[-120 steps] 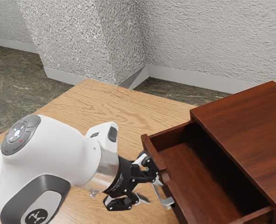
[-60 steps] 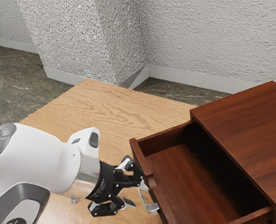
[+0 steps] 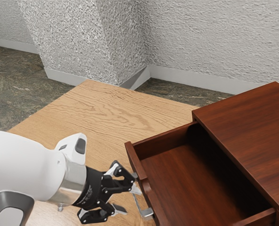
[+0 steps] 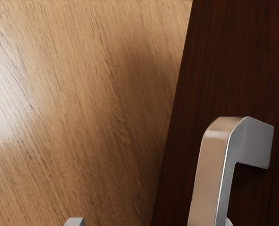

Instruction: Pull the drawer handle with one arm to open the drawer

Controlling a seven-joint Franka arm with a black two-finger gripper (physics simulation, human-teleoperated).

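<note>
Wooden drawer (image 3: 164,140) stands open in exterior view, gripper (image 3: 128,195) spread wide at handle (image 3: 140,205); wrist view adds the handle's bend

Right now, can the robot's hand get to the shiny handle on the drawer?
Looks like yes. The gripper sits right at the silver handle on the front of the open drawer, and nothing stands between them.

1. A silver handle (image 4: 215,174) is standing out from the dark wooden drawer front (image 4: 224,61).
2. The light wood-grained desk (image 4: 73,117) is lying beside that drawer front, catching a pale sheen.
</note>
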